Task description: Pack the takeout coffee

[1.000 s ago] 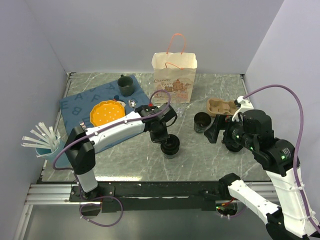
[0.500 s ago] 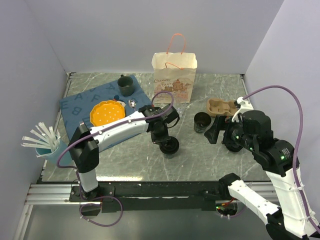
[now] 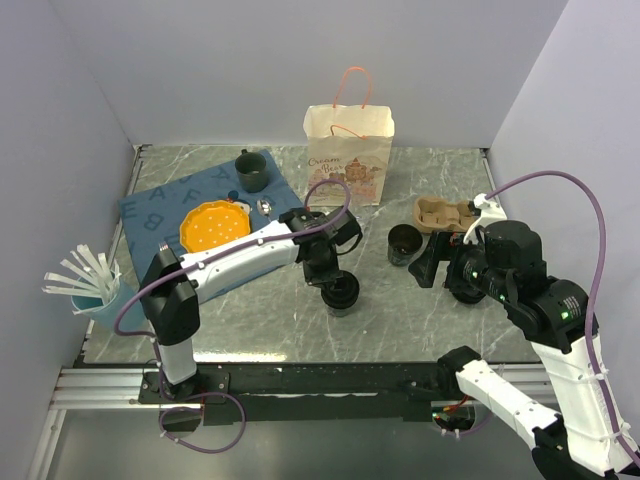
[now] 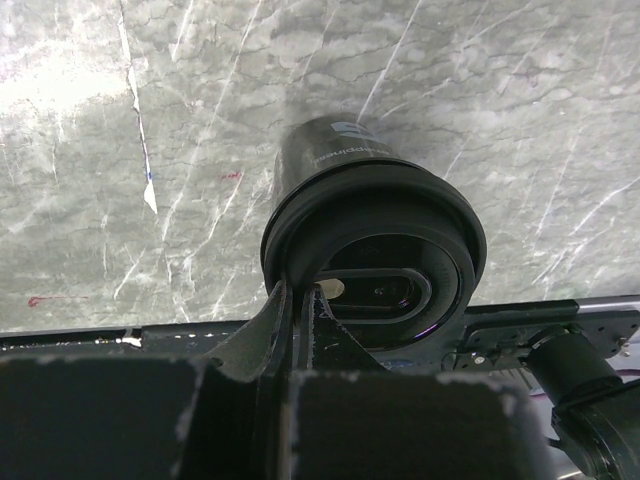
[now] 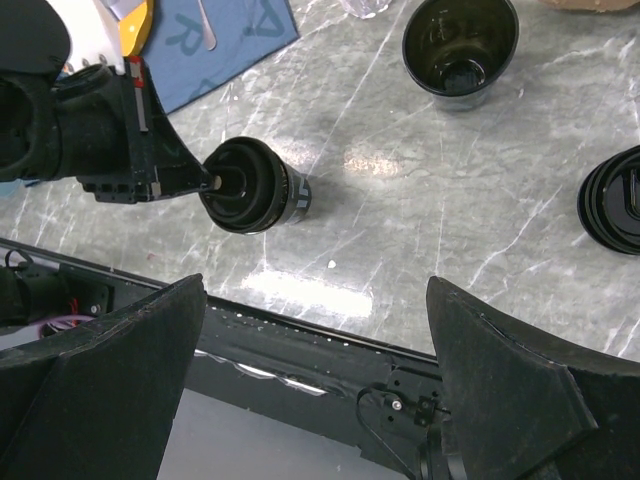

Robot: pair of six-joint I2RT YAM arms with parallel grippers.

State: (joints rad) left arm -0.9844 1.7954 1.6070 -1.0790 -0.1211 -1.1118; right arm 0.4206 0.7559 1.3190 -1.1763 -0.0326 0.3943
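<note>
lidded cup: stood upright on the desk, close to the middle of the near edge. Its black lid was seated on top, so whatever was inside was hidden.
left gripper: jaws were pressed almost together, with the tips down on the left part of the black lid's rim. Whether they nipped the rim could not be told.
open cup: stood lidless to the right of the lidded cup, nearer the desk's middle. Its dark, glossy inside showed down to the bottom.
loose lid: lay flat on the desk toward the right edge, apart from both cups.
right gripper: jaws were spread wide and gripped nothing, held above the desk's right half.
pulp tray: lay toward the right edge, behind the open cup and partly hidden by the right arm. The wells in view showed only brown pulp.
paper bag: stood upright at the middle of the far edge with its pink handles up. Its contents could not be seen.
blue mat: lay toward the far-left corner, carrying the green mug, the orange plate and the spoon.
green mug: sat on the mat's far corner, contents not visible.
orange plate: sat mid-mat.
spoon: lay beside the plate.
blue cup: stood at the left edge and held a fan of white strips.
</note>
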